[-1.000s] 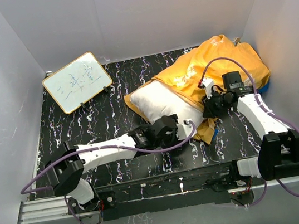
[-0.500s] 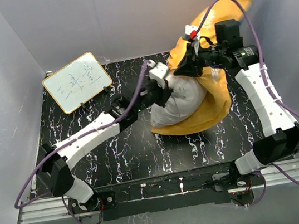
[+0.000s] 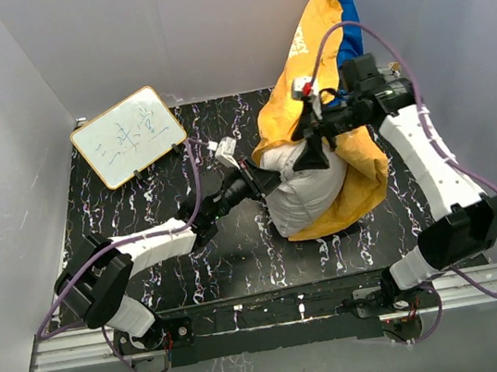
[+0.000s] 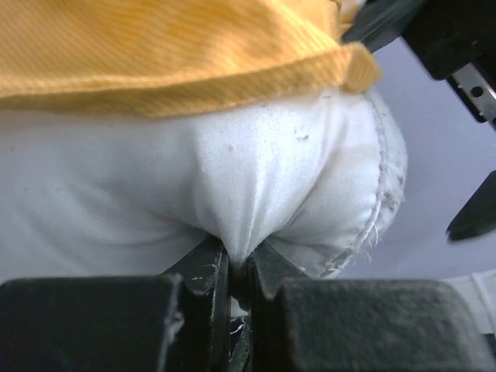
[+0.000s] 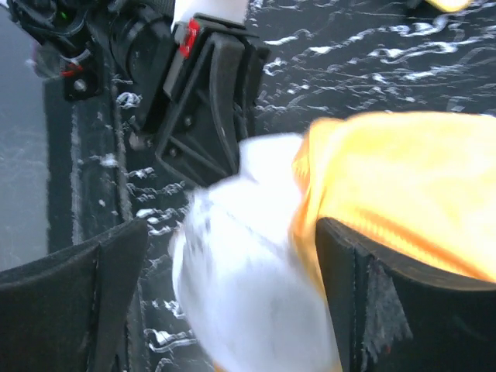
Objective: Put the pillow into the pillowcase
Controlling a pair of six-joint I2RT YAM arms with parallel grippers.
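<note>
Overhead; both wrist close-ups on pillow (image 4: 232, 170)

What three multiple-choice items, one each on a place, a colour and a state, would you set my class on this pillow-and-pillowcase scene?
1. Where on the table is the whiteboard?
A. near right corner
B. far left corner
C. middle

2. What colour is the pillowcase face wrapped around the pillow?
A. orange-yellow
B. green
C. red

3. How is the left tool?
A. wide open
B. holding the whiteboard
C. shut on pillow fabric

Key:
1 B: the top view shows it by the far left wall.
2 A: orange-yellow cloth surrounds the white pillow.
3 C: the left wrist view shows its jaws pinching a white fold.
</note>
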